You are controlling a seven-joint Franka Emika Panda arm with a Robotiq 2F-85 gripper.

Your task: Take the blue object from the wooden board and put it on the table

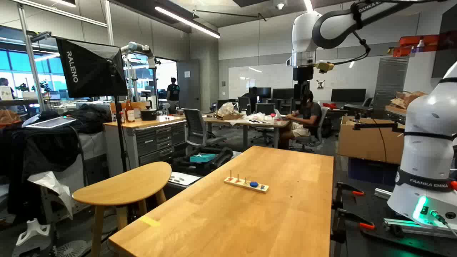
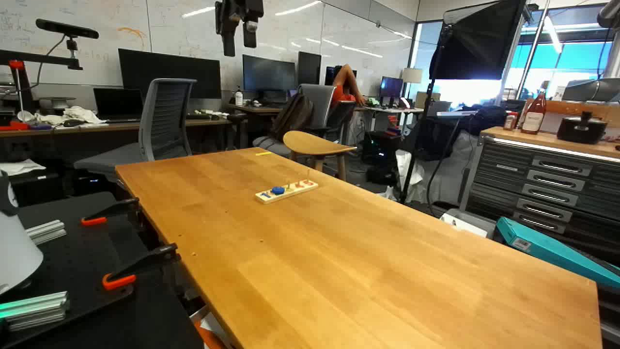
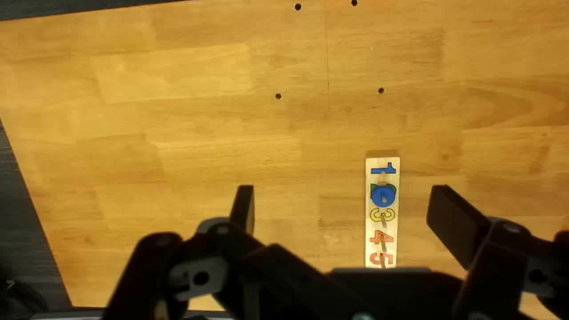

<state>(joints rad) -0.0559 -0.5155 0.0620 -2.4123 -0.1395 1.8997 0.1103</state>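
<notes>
One blue disc (image 3: 381, 194) sits around a peg (image 3: 384, 199) of the numbered wooden board (image 3: 375, 226) on the worktop (image 3: 266, 133). The jaws stand apart, well above; best centre them on the disc, lower, grip its rim, then lift straight off the peg.

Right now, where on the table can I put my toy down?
The table is bare between the wooden board and the yellow strip, and, in the wrist view, between the board's 1 end and the nearest hole. It's crowded on the board: pegs, with a blue disc around one.
</notes>
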